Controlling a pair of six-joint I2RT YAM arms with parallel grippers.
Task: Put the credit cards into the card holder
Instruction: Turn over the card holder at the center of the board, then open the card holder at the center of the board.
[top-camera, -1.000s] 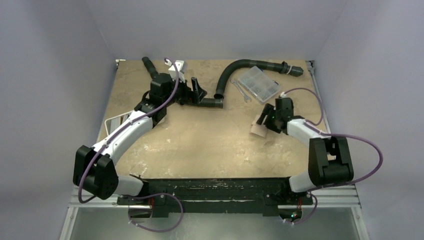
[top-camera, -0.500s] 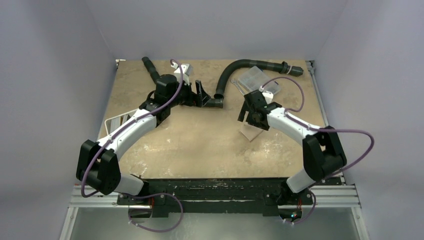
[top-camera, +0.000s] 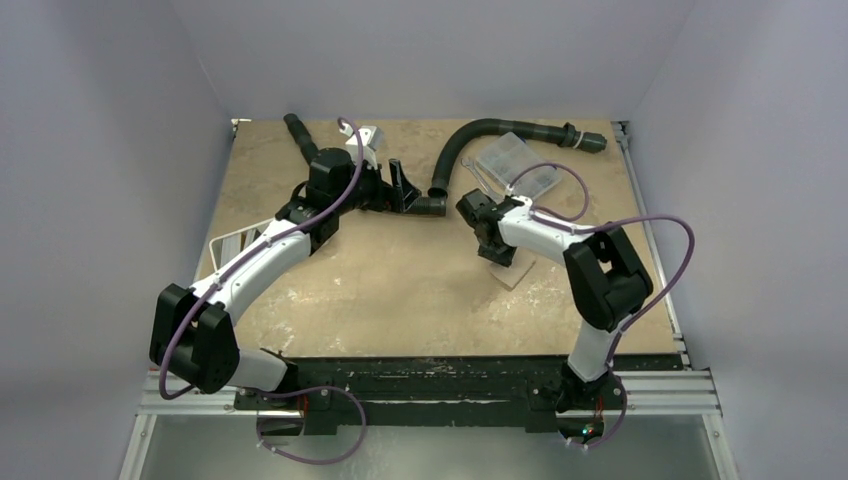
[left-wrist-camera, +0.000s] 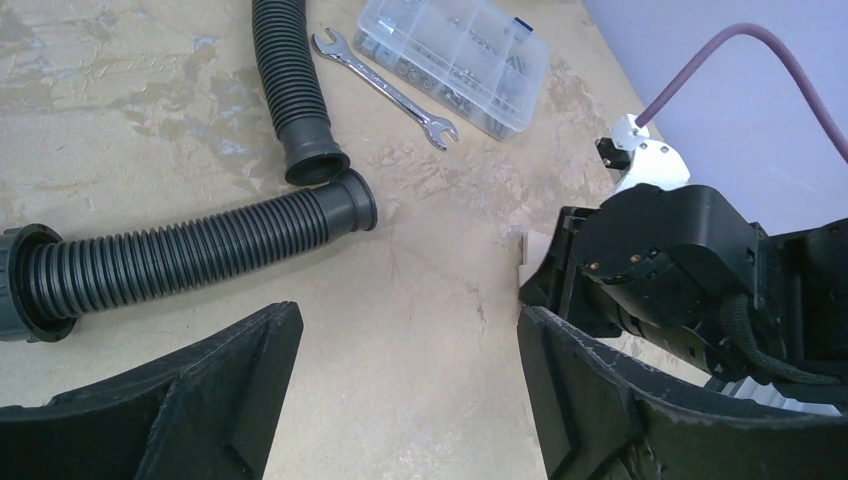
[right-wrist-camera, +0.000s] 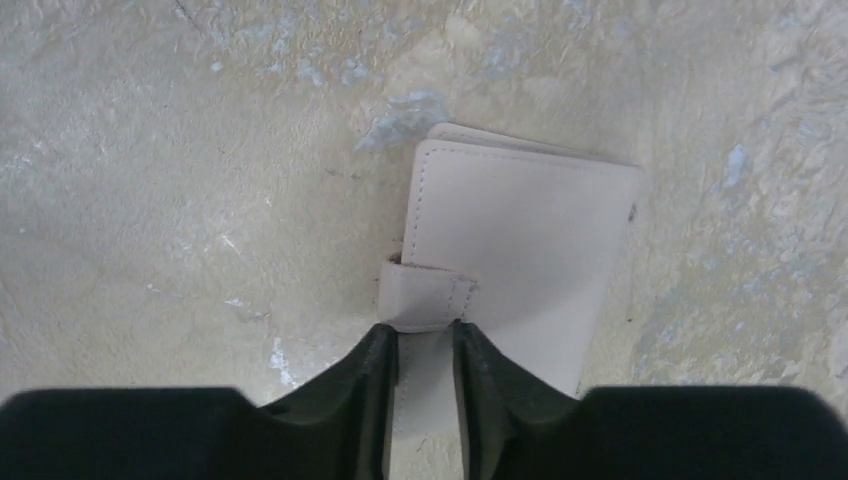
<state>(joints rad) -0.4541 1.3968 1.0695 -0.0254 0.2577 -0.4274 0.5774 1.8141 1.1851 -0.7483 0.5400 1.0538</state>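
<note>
The card holder (right-wrist-camera: 515, 235) is a tan wallet lying closed and flat on the table, its snap tab (right-wrist-camera: 428, 295) toward the camera. My right gripper (right-wrist-camera: 425, 335) hangs over the wallet's tab side, jaws narrowed to a finger-width gap. Its tips overlap the tab's lower corners, and I cannot tell whether they pinch it. From above, the wallet (top-camera: 514, 270) pokes out under that gripper (top-camera: 493, 243). A pale corner of it (left-wrist-camera: 531, 248) also shows in the left wrist view. My left gripper (left-wrist-camera: 408, 320) stands wide open over bare table, also seen from above (top-camera: 402, 190). The credit cards are out of view.
Two black corrugated hoses (left-wrist-camera: 200, 242) (left-wrist-camera: 285, 90) meet just ahead of the left gripper. A wrench (left-wrist-camera: 385, 88) and a clear compartment box (left-wrist-camera: 455, 55) lie behind them at the back right (top-camera: 515, 162). A white tray (top-camera: 225, 245) sits at the left table edge.
The right arm has swung left from the table's right side toward the middle. The wallet now lies flat beneath it. Its jaws have drawn closer together. The left gripper turned slightly and stayed open.
</note>
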